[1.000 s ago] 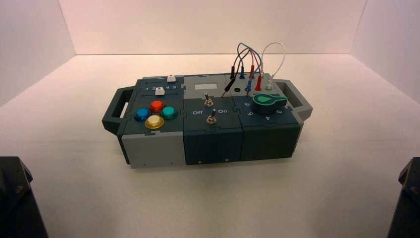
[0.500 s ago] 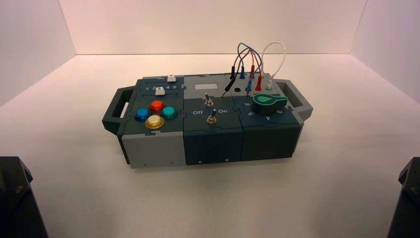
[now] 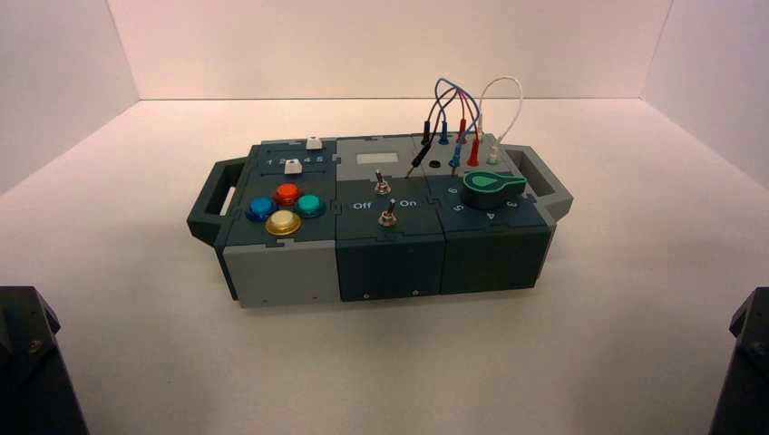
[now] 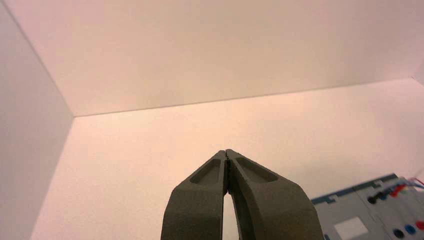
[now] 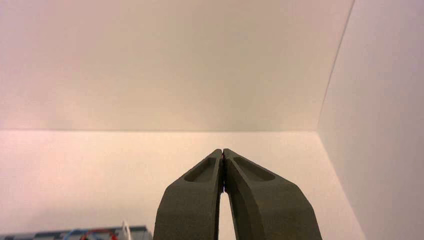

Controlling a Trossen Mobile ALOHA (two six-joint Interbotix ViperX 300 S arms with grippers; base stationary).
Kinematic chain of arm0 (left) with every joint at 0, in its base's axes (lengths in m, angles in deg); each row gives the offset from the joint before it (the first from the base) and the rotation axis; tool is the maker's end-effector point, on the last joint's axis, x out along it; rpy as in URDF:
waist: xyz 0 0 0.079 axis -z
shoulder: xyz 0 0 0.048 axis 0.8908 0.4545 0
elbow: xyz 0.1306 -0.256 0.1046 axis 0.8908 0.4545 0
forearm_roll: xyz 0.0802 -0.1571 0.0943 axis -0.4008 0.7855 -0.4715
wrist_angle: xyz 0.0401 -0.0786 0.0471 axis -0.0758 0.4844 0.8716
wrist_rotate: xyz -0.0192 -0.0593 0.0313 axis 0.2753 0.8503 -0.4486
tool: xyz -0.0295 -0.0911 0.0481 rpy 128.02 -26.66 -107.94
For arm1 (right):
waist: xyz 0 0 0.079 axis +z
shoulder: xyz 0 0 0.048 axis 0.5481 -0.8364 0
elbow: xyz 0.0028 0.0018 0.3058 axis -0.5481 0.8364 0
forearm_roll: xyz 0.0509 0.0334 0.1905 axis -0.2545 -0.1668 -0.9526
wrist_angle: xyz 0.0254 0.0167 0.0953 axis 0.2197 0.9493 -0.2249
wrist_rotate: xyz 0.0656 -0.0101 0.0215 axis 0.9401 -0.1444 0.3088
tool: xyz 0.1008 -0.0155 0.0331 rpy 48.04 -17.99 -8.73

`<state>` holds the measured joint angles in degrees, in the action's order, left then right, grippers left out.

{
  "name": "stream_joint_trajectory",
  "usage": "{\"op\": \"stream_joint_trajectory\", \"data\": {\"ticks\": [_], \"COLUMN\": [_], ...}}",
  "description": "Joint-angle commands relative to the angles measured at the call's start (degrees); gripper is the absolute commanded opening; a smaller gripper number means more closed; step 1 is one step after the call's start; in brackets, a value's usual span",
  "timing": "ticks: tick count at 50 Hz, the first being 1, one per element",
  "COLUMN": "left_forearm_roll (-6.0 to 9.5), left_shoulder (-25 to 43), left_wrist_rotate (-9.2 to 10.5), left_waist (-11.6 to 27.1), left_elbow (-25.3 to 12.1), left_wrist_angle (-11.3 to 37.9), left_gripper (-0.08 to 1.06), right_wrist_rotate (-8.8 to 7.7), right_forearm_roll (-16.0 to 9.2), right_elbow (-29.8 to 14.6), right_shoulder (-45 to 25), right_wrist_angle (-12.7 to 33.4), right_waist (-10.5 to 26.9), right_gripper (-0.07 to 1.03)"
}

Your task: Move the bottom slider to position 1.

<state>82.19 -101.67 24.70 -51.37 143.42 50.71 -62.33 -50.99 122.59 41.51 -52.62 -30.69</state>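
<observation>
The box (image 3: pixel 281 272) stands in the middle of the white floor. The bottom slider's white knob (image 3: pixel 292 167) sits on the box's left module, just below the row of white digits. The numeral 1 (image 3: pixel 264 162) is the left end of that row. A twin white knob (image 3: pixel 314 143) sits behind it. My left gripper (image 4: pixel 226 151) is shut and empty, moving at the near left, far from the box. My right gripper (image 5: pixel 222 150) is shut and empty, moving at the near right. A corner of the box shows in the left wrist view (image 4: pixel 370 210).
Four round buttons, red (image 3: pixel 287 192), blue (image 3: pixel 260 209), teal (image 3: pixel 309 205) and yellow (image 3: pixel 283 222), lie in front of the sliders. Two toggle switches (image 3: pixel 387 215), a green dial (image 3: pixel 492 188) and plugged wires (image 3: pixel 458 118) lie to the right. White walls enclose the floor.
</observation>
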Motion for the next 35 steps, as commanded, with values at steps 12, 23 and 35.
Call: {"op": "stream_joint_trajectory", "data": {"ticks": [12, 23, 35], "left_forearm_roll": [0.09, 0.18, 0.7], "left_shoulder": [0.97, 5.89, 9.76], "left_wrist_rotate": [-0.88, -0.7, -0.44], "left_waist": [3.16, 5.19, 7.03], "left_elbow": [-2.11, -2.55, -3.16], "left_wrist_angle": [2.99, 4.57, 6.77], "left_gripper": [-0.03, -0.03, -0.03], "right_wrist_rotate": [0.0, -0.26, -0.44], "right_forearm_roll": [-0.35, -0.35, -0.35], "right_elbow": [-4.39, -6.5, -7.29], "right_shoulder": [-6.77, -13.1, -15.73], "right_wrist_angle": [6.68, 9.67, 10.63], "right_waist": [6.06, 13.01, 15.03], "right_gripper": [-0.02, -0.02, -0.02]}}
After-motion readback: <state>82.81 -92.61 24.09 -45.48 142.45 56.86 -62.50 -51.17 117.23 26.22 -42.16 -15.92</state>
